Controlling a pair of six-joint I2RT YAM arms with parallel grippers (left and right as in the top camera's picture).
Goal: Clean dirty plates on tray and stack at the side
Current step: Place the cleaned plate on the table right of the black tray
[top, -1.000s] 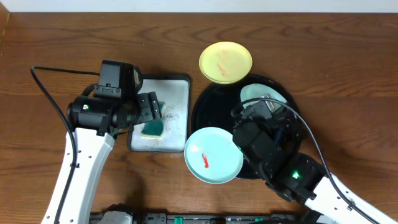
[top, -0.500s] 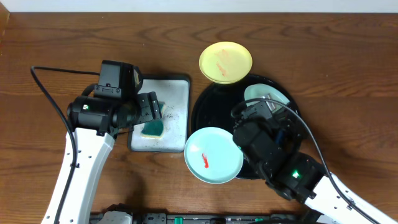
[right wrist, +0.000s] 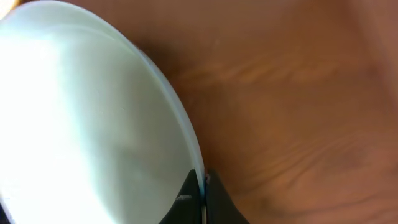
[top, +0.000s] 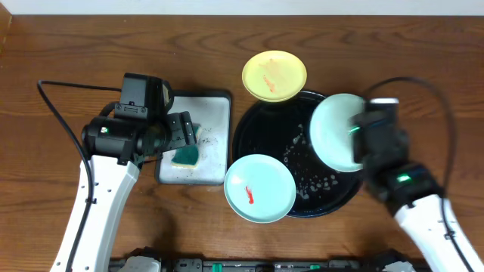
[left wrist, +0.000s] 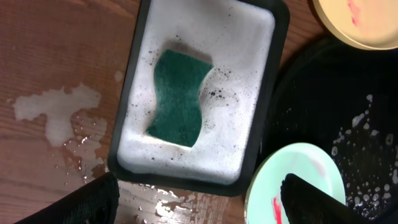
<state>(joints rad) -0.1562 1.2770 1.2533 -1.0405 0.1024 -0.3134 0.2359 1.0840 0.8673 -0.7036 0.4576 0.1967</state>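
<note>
Where the view lies nearest the arm bases, the smeared mint plate [top: 259, 189] sits flat with one red streak on its face. Its far-right part overlaps the near-left rim of the black tray [top: 257, 132] and the rest is over the counter [top: 423, 60]. The right fingers [right wrist: 217, 202] are clamped together on the rim of the held mint plate [top: 336, 132]. The right wrist view shows both tips pinching the thin edge, the plate face plain and pale, blurred wood behind. Overhead, that plate is over the tray's right side and overlaps its rim; whether it touches the tray cannot be told. The tray floor is wet, with white foam flecks [top: 306, 170] scattered over the middle and near part. The left fingers [left wrist: 93, 202] are spread wide apart, holding nothing, above the near end of the sponge tray [top: 212, 109], which stands just beside the black tray on its left. Inside it a green sponge [left wrist: 179, 96] lies among dark crumbs, a little left of centre. A puddle [left wrist: 56, 115] wets the counter on the side away from the black tray. Farthest, the yellow plate [top: 274, 75], with an orange-red smear, rests on the black tray's far rim, partly over the counter.
</note>
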